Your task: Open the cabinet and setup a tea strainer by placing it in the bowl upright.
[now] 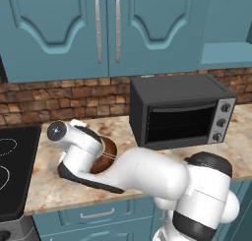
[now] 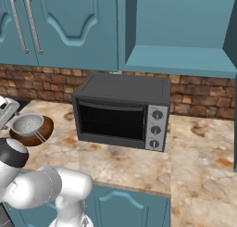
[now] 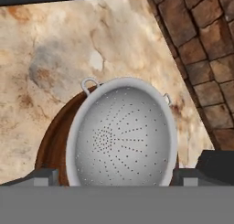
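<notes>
The silvery perforated tea strainer (image 3: 121,136) sits upright in the brown wooden bowl (image 3: 51,145) on the marble counter, left of the toaster oven. From the right base view the tea strainer (image 2: 27,123) rests inside the bowl (image 2: 39,134). My gripper (image 3: 123,178) hangs right above it, open, one dark fingertip on each side of the strainer's rim and nothing held. From the left base view my wrist covers most of the bowl (image 1: 109,150). The cabinet (image 2: 180,59) above the oven stands open, its shelf bare.
A black toaster oven (image 2: 120,112) stands on the counter just right of the bowl. A brick backsplash (image 3: 201,49) runs behind it. The two-door teal cabinet (image 1: 106,28) hangs above. A black stovetop (image 1: 12,171) lies at the left.
</notes>
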You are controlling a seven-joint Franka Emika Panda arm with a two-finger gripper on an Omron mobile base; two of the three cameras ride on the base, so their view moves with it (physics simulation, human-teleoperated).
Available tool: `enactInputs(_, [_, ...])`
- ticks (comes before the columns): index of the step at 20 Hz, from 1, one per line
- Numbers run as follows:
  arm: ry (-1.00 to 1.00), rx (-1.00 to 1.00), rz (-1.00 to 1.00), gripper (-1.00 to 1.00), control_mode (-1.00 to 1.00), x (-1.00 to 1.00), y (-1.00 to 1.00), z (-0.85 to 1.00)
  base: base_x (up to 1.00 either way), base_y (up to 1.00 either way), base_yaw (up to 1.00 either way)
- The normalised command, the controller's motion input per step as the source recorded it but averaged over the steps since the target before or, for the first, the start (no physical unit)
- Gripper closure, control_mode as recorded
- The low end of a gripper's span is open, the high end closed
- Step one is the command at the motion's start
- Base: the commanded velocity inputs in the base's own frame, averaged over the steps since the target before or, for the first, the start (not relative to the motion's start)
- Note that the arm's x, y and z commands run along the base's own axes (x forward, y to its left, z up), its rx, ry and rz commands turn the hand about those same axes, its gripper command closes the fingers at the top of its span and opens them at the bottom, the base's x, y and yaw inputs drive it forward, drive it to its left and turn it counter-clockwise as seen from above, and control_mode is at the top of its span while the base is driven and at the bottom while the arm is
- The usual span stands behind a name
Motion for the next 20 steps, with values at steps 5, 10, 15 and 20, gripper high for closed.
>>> enactInputs(5, [0.12,0.22,-0.25,-1.0,-1.0,-0.58,-0.57,0.3,0.0,0.0,0.0])
enactInputs(10, [0.05,0.25,-0.34,-1.0,-1.0,-0.67,-0.96,0.51,0.0,0.0,0.0])
enactInputs(15, [0.04,0.2,-0.43,-1.0,-1.0,-0.34,-1.0,0.55,0.0,0.0,0.0])
enactInputs(20, [0.04,0.25,-0.42,-1.0,-1.0,-0.33,-1.0,0.37,0.0,0.0,0.0])
